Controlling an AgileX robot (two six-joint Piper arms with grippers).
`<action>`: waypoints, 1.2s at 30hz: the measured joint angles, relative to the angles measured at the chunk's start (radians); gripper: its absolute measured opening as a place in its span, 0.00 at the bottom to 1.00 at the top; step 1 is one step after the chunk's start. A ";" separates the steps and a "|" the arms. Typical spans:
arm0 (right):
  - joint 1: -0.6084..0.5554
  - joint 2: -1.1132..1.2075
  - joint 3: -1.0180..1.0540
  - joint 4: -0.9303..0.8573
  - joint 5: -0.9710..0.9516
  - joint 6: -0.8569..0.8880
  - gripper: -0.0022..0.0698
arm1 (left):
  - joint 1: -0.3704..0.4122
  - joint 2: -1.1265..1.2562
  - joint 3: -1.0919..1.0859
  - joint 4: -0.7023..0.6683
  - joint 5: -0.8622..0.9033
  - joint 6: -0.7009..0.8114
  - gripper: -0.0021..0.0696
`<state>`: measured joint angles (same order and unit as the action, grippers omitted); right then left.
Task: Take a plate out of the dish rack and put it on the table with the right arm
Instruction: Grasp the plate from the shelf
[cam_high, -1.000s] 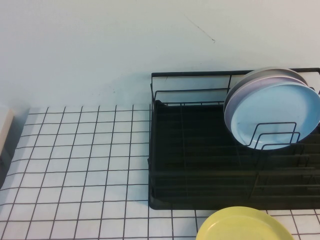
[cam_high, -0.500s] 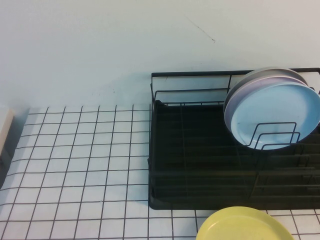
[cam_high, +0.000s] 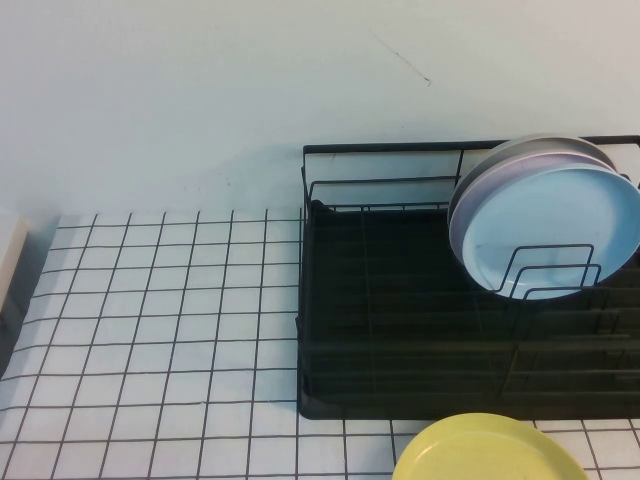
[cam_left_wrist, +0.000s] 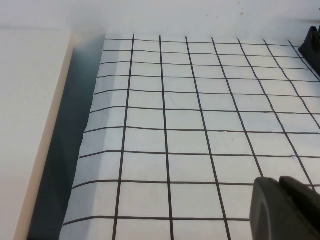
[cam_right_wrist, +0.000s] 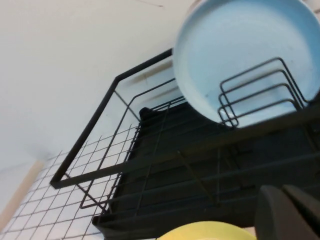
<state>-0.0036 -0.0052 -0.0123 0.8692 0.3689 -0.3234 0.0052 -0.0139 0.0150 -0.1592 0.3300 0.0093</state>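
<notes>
Nothing had moved since the earlier frame: plate (cam_high: 553, 233) stood untouched in dish rack (cam_high: 400, 330) at 3 o'clock on table (cam_high: 160, 310); right gripper (cam_right_wrist: 287, 212) and left gripper (cam_left_wrist: 285, 207) waited off-rack, jaw states indeterminable.

Yellow plate (cam_high: 487, 450) lies flat, cut off by the near edge of the high view. Pale pink plate (cam_high: 470, 195) stands upright (mostly hidden). Plain pale wall (cam_high: 200, 90) behind.

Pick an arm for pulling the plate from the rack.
Right. The right gripper faces the round light-blue plastic plate in the black wire dish rack; the left gripper overlooks bare gridded table.
</notes>
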 joint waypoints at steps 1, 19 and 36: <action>0.000 0.017 -0.036 0.000 0.026 -0.038 0.03 | 0.000 0.000 0.000 0.000 0.000 0.000 0.02; 0.000 0.917 -0.870 -0.405 0.373 -0.859 0.59 | 0.000 0.000 0.000 0.000 0.000 0.000 0.02; 0.000 1.559 -1.288 -0.407 0.321 -1.063 0.62 | 0.000 0.000 0.000 0.000 0.000 0.000 0.02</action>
<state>-0.0036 1.5535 -1.3005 0.4619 0.6894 -1.3867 0.0052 -0.0139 0.0150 -0.1592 0.3300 0.0093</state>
